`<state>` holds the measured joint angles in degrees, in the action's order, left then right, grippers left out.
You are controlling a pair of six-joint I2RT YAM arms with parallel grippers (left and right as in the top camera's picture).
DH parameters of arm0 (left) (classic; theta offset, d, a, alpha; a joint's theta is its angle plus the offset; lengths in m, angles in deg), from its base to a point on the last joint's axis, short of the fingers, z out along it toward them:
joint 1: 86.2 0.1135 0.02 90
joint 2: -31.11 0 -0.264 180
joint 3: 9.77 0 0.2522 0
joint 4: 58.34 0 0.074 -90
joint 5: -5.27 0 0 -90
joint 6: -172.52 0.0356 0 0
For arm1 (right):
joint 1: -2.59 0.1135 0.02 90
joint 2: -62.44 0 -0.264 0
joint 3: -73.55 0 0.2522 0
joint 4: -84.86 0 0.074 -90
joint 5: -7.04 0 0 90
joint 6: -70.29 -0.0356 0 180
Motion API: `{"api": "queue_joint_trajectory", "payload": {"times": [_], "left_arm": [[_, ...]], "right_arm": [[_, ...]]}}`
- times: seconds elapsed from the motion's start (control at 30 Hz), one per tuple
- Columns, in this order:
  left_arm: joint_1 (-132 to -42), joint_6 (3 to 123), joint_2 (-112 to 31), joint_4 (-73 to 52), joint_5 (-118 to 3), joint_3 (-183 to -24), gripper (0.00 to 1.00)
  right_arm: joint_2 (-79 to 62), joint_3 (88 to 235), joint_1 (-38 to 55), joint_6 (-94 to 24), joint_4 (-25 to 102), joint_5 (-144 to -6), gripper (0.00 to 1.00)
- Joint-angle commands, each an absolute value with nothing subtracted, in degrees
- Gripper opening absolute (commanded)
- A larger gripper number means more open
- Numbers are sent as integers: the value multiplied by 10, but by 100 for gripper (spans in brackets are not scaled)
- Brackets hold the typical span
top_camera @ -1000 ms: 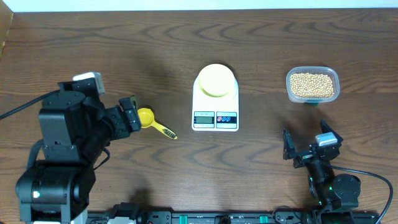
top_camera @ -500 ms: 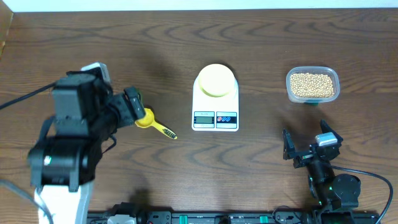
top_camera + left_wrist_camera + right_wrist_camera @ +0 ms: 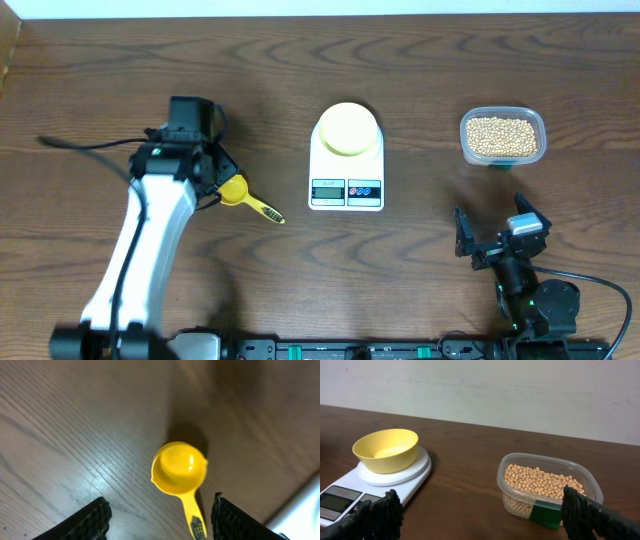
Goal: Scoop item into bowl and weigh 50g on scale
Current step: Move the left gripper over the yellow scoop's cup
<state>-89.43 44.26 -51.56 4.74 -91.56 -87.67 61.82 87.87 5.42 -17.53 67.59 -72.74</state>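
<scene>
- left fingers (image 3: pixel 95 517): spread wide apart, holding nothing, pointing down at the tabletop (image 3: pixel 420 60)
- yellow scoop (image 3: pixel 179 469) lies flat on the tabletop in the gap between the left fingers in the wrist view, cup up and empty, handle running toward the camera; no contact with either finger
- overhead: left arm reaches over the left part of the tabletop, scoop just beside its wrist, handle pointing toward the scale (image 3: pixel 346 190)
- right fingers (image 3: pixel 380 512): also apart, empty, held well above the tabletop on the right side, well apart from everything
- bowl (image 3: pixel 386 449): upright on the scale's round platform, centre of the tabletop, looks empty
- scale display faces the front edge, reading too small to tell
- beans (image 3: pixel 540 480): all in the clear tub (image 3: pixel 585 477), to the right of the scale, apart from it
- tub open-topped, green label on its near side
</scene>
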Motion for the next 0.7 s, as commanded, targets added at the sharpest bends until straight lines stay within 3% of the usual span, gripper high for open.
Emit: {"api": "queue_joint_trajectory", "payload": {"times": [0.0, 0.2, 0.67], "left_arm": [[-895, 415, -571, 41, -927, -873, 60], [-895, 412, -642, 46, -927, -873, 53], [-895, 406, -674, 21, -927, -834, 53]], "right_arm": [[621, 876, 60, -169, 676, -732, 99], [621, 876, 60, -169, 675, -732, 99], [621, 876, 60, -169, 675, -732, 99]]}}
